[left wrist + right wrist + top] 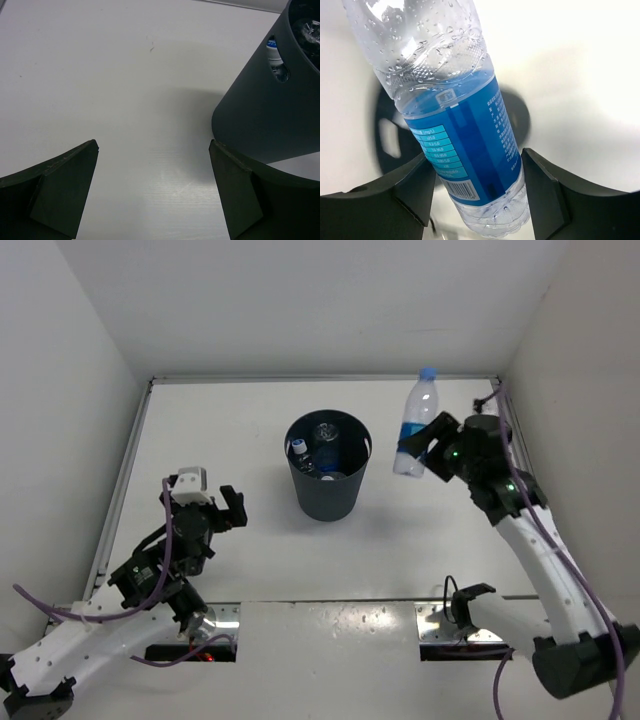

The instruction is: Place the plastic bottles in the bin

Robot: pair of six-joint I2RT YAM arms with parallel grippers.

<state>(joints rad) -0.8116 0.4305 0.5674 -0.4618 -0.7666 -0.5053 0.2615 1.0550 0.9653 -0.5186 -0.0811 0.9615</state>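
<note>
One bottle [465, 145] shows its barcode [460, 189] only from the right wrist

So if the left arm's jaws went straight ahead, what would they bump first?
Probably the white table, though depth is unclear. The bin stands just right of that line, so it might get clipped instead.

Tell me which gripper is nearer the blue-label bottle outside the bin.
Right. The right gripper is shut on the blue-label bottle, right of the bin. The left gripper sits open on the bin's opposite side.
</note>
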